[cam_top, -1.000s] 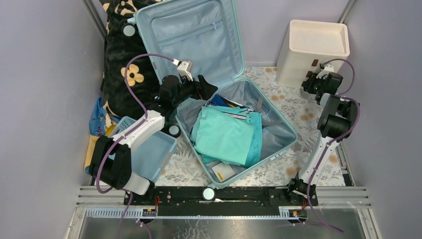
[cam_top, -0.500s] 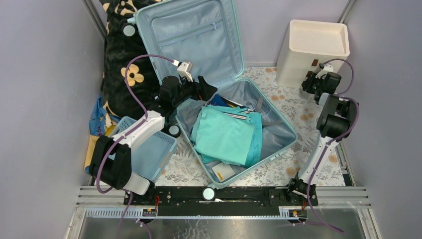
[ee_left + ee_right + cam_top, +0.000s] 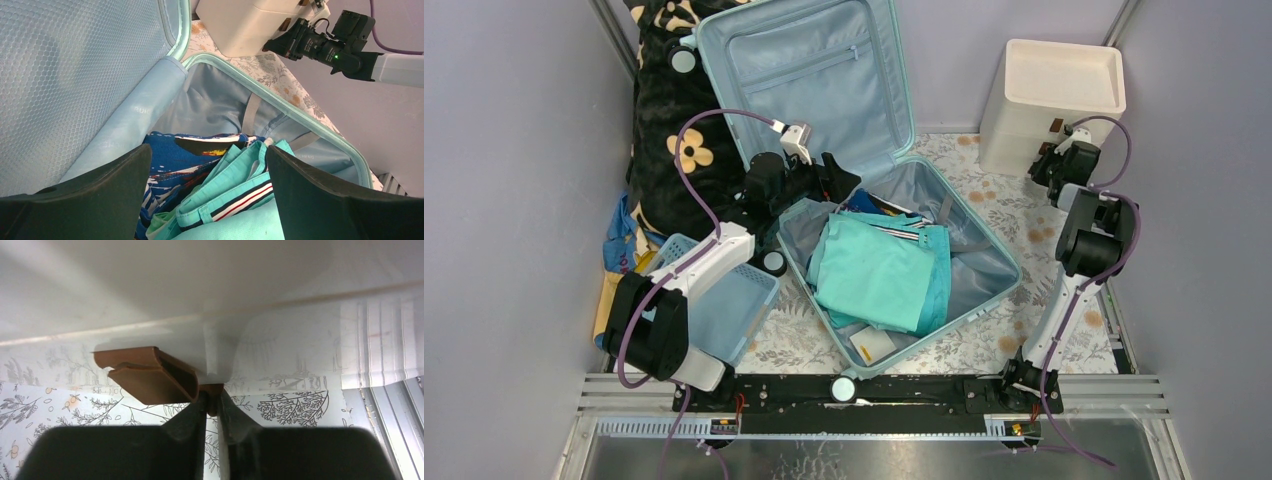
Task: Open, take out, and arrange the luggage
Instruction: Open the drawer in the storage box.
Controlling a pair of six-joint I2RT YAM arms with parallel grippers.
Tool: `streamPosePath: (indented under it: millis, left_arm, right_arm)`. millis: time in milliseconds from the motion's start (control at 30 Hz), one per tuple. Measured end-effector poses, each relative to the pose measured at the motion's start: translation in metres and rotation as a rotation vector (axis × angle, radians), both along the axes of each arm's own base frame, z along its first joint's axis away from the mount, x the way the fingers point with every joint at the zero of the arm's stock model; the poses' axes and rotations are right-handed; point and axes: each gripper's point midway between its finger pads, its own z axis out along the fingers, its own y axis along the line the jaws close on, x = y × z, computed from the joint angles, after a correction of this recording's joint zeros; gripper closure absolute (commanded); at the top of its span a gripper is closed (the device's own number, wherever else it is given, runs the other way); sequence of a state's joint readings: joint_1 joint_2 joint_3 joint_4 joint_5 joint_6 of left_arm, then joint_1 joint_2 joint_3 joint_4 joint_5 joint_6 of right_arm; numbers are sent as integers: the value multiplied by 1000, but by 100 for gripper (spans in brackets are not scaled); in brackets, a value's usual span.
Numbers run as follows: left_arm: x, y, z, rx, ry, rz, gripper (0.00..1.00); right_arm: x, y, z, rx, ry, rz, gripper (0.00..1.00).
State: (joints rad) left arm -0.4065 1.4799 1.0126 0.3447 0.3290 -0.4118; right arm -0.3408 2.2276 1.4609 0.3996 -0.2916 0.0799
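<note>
Luggage (image 3: 809, 75) lies open at centre of the flower-patterned surface (image 3: 984, 340), lid propped upright against the back wall, base shell flat and turned at an angle, one wheel toward the arm bases. In the base: folded turquoise garment (image 3: 874, 275) on top, a blue patterned garment (image 3: 864, 203) showing under its far edge, a small white item (image 3: 874, 345) in the near corner. Left wrist view shows the grey-blue lining (image 3: 210, 105) and a strap along the far wall, with the blue patterned garment (image 3: 190, 150) directly below the camera. Left tool (image 3: 834, 175) hangs over the hinge-side corner of the base, jaws wide, nothing between them (image 3: 207, 150). Blue basket (image 3: 734, 300) sits just beside the luggage on the left, under the left arm; dark flowered blanket (image 3: 674, 130) behind it. Right tool (image 3: 1046, 165) is well apart from the luggage, at the front of the cream drawer unit (image 3: 1049, 95) in the far right corner. Right wrist view: jaws narrow (image 3: 212, 402), pinched on the end of a brown handle (image 3: 150, 375) on the unit.
</note>
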Motion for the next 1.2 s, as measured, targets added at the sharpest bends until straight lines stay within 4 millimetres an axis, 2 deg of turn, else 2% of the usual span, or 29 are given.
streamPosePath:
  millis: [133, 400, 567, 667, 767, 833, 933, 1000, 1067, 1200]
  left_arm:
    - [0, 0, 0, 2, -1, 0, 7]
    - [-2, 1, -7, 11, 6, -1, 7]
    - [-4, 2, -11, 28, -4, -7, 7]
    - [-6, 3, -12, 40, -17, -18, 6]
    - [-9, 1, -12, 52, -36, -40, 6]
    - [-10, 0, -12, 62, -47, -55, 6]
    - [-13, -1, -12, 80, -65, -80, 6]
    - [-14, -2, -14, 97, -68, -98, 6]
    - [-15, -3, -11, 109, -75, -109, 6]
    - [-11, -5, 7, 115, -111, -117, 5]
  right_arm:
    - [-1, 1, 1, 4, 5, -10, 96]
    - [-7, 1, 2, -13, 35, -6, 99]
    - [-26, 7, 4, -87, 80, 32, 97]
    - [-51, 13, 4, -127, 126, 60, 95]
    - [-76, 19, 3, -150, 171, 81, 86]
    - [-88, 21, 3, -155, 191, 87, 83]
    - [-98, 23, 4, -155, 213, 101, 64]
    - [-104, 26, 7, -151, 223, 125, 43]
    - [-113, 34, 10, -145, 246, 178, 31]
    - [-133, 54, 34, -152, 262, 349, 24]
